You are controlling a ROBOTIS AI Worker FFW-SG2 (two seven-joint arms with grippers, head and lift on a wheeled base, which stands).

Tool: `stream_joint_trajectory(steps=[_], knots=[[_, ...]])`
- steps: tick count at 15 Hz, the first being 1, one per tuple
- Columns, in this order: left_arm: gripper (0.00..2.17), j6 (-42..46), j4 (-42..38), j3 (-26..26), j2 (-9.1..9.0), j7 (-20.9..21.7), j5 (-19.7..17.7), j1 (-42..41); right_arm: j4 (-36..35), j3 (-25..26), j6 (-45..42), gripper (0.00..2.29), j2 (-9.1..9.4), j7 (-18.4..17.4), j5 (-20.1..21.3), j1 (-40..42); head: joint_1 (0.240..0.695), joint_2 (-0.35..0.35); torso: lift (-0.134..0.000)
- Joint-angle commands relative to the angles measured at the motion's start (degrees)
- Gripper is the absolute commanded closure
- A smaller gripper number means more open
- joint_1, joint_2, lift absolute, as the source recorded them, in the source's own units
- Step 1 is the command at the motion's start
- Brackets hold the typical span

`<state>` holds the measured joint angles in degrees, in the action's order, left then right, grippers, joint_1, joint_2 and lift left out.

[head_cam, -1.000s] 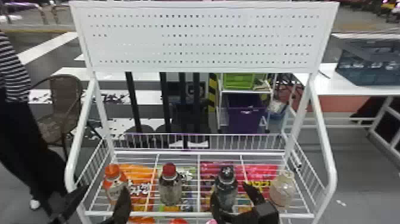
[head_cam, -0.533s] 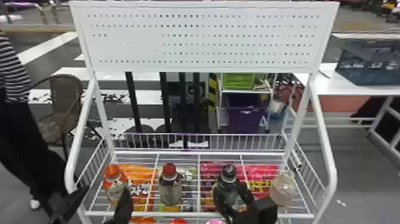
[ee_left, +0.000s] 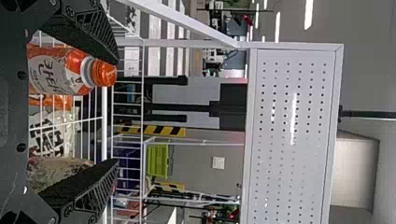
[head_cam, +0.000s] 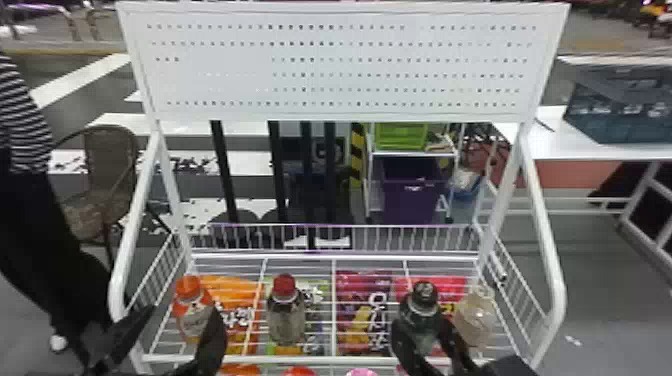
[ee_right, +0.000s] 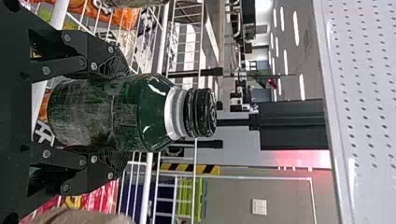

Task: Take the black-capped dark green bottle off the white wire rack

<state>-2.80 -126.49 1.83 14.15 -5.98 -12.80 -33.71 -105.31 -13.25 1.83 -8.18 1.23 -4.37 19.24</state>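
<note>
Dark green bottle: we see the black-capped dark green bottle (head_cam: 423,327) upright at the front of the white wire rack (head_cam: 320,359), between the red-capped bottle and the pale bottle; whether its base touches the wires, we cannot tell.
Right gripper: our right gripper (head_cam: 419,322) is closed around the dark green bottle, one finger pressed to each side of its body, below the white neck ring (a snug fit, to our eye).
Left gripper: our left gripper (head_cam: 184,309) is spread wide with nothing in its grasp, near the orange-capped bottle (head_cam: 192,312).
Other bottles: we have the orange-capped one at the rack's left end, the red-capped bottle (head_cam: 286,315) next along, and the pale bottle (head_cam: 475,317) just beside the dark green one, on its right.
Packets: under the wires we make out an orange packet (head_cam: 235,300), a purple packet (head_cam: 360,285) and a red packet (head_cam: 450,285).
Panel: above the rack we face a white perforated panel (head_cam: 340,70).
Behind: through the frame we spot a green bin (head_cam: 400,136) above a purple bin (head_cam: 410,200); a wicker chair (head_cam: 110,160) is off to our left.
</note>
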Motion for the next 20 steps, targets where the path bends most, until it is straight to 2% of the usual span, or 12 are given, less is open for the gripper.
stream_joint_trajectory(steps=[1,3,7,11,15,20], knots=[[0.15,-0.33,0.19,0.55,0.00,0.00,-0.03,0.40,-9.03,2.96,1.29,1.54,-1.23,0.00,-0.72,6.60,0.499,0.000,0.000],[0.15,-0.68,0.19,0.81,0.00,0.00,-0.03,0.84,-15.54,5.69,2.17,1.54,-2.02,0.00,-0.90,11.44,0.499,0.000,0.000],[0.15,-2.09,0.10,0.99,0.00,-0.09,0.06,1.72,-23.54,11.66,4.11,1.54,-2.11,0.88,-1.51,18.29,0.499,0.000,0.000],[0.15,-2.09,0.81,0.90,0.09,-0.09,0.06,2.07,-24.24,16.94,0.06,1.54,-1.58,0.97,-3.45,22.60,0.499,0.000,0.000],[0.15,-3.67,0.98,0.90,0.00,-0.17,0.06,3.04,-24.24,20.36,-2.57,1.54,-0.26,3.25,-5.65,23.92,0.499,0.000,0.000],[0.15,-4.19,0.98,0.99,-0.08,-0.17,-0.03,3.65,-24.15,20.72,-1.17,1.54,-0.17,3.52,-6.17,22.95,0.499,0.000,0.000]])
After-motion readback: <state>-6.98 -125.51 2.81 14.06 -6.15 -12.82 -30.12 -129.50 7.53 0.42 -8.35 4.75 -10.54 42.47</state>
